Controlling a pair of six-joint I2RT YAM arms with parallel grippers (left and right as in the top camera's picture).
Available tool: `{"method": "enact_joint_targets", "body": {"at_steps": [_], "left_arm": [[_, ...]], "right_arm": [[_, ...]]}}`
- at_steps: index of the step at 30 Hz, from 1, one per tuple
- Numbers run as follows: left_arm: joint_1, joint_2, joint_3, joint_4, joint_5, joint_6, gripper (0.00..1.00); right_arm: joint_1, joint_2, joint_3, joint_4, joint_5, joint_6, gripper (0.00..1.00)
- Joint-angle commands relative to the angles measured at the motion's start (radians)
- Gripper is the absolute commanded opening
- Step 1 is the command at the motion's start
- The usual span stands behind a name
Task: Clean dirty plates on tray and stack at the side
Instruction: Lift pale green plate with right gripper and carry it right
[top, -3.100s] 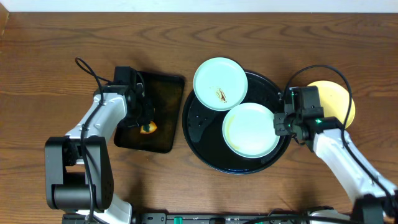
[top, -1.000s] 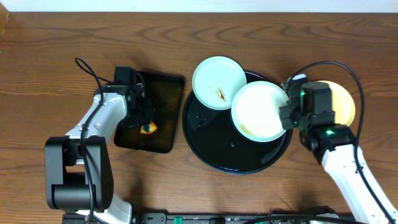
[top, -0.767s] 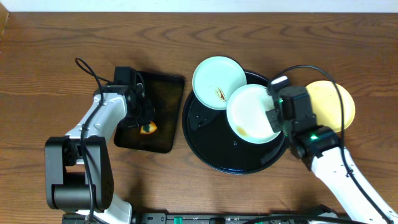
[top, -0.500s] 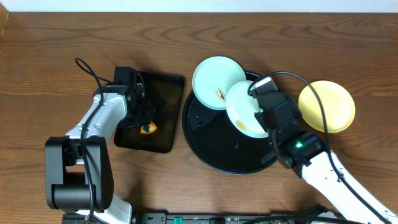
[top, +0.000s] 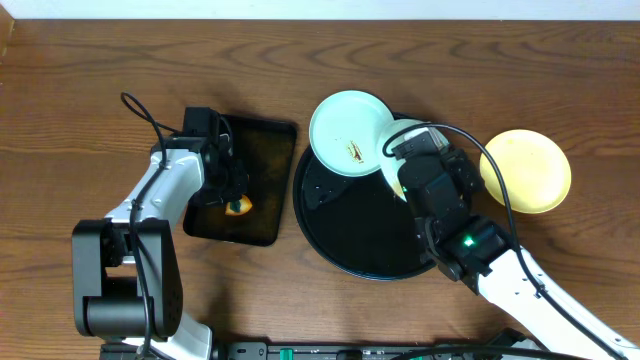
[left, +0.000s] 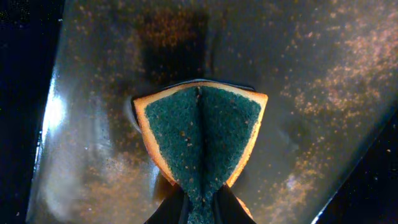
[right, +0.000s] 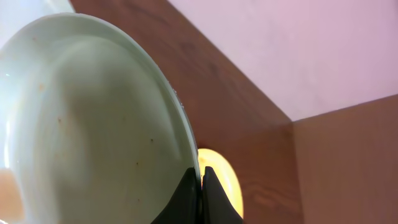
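A steeply tilted green plate (right: 93, 124) is clamped at its rim by the right gripper (right: 200, 182) above the round tray (top: 345, 228); a yellow plate (right: 219, 169) is seen just beyond. A sponge (left: 199, 134) is pinched by the left gripper (left: 199, 202) against the rectangular tray (top: 262, 160).

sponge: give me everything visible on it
The sponge has a dark green scouring face flecked with orange bits, over an orange-yellow foam body. The left gripper pinches it across its middle, creasing it down the middle so the two halves fold toward each other. It looks soft. It sits over the small tray, whose glossy black floor is speckled with residue; contact with the floor cannot be told. From overhead its orange edge and some dark green show.
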Motion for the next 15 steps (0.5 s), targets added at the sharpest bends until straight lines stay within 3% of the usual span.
{"method": "enact_joint_targets", "body": {"at_steps": [1, 6, 15], "left_arm": [[0.001, 0.005, -0.003, -0.004, -0.013, -0.005, 0.1], [0.001, 0.005, -0.003, -0.004, -0.013, -0.005, 0.1], [0.001, 0.005, -0.003, -0.004, -0.013, -0.005, 0.1]], "right_arm": [[0.009, -0.015, 0.018, 0.016, 0.061, -0.04, 0.01], [0.009, -0.015, 0.018, 0.021, 0.063, -0.054, 0.01], [-0.074, -0.015, 0.018, -0.049, 0.002, 0.264, 0.01]]}}
